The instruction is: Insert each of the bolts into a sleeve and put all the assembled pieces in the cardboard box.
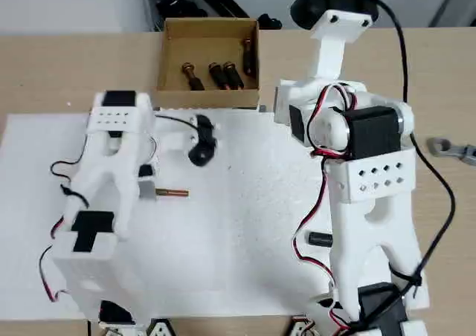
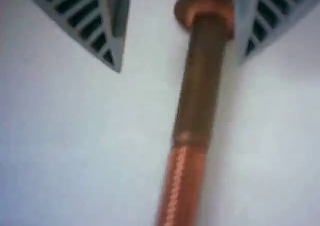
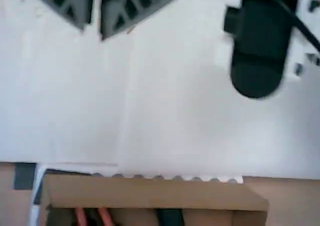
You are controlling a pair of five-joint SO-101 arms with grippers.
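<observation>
A copper bolt [image 1: 172, 192] lies on the white foam sheet [image 1: 245, 202]. My left gripper [image 1: 149, 189] is down at the bolt's head end. In the left wrist view the left gripper [image 2: 179, 65] is open, and the bolt [image 2: 200, 86] lies between the fingers with its head against one finger [image 2: 255, 21]. A black sleeve [image 1: 320, 239] lies on the foam beside the right arm. The cardboard box [image 1: 210, 98] at the back holds several assembled pieces [image 1: 216, 76]. My right gripper [image 1: 285, 108] hangs just right of the box; the right gripper [image 3: 96, 11] is shut and holds nothing.
The left arm's black wrist camera [image 1: 201, 146] [image 3: 257, 46] sits over the foam in front of the box [image 3: 150, 198]. A small metal tool [image 1: 450, 149] lies on the wooden table at the far right. Cables trail from both arms.
</observation>
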